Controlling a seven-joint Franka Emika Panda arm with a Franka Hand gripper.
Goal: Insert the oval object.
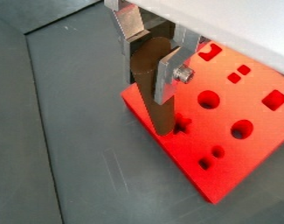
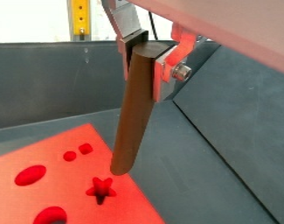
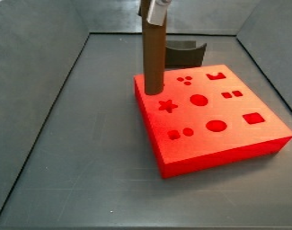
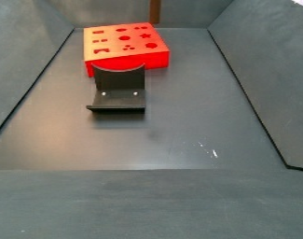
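My gripper (image 1: 150,61) is shut on the upper end of the oval object (image 1: 155,96), a long brown rod that hangs nearly upright. It shows in both wrist views (image 2: 148,54) and at the top of a side view (image 3: 155,11). The rod (image 2: 130,114) (image 3: 151,54) reaches down to the red block (image 3: 214,117). Its lower end is over the block's top near one edge, beside the star-shaped hole (image 3: 169,106) (image 2: 100,186). I cannot tell whether the end touches the block. The block (image 1: 243,131) has several shaped holes in its top.
The dark fixture (image 4: 117,89) with a curved cut-out stands on the grey floor a little apart from the red block (image 4: 122,47), and it shows behind the block in a side view (image 3: 184,54). Grey bin walls (image 3: 52,99) slope up on all sides.
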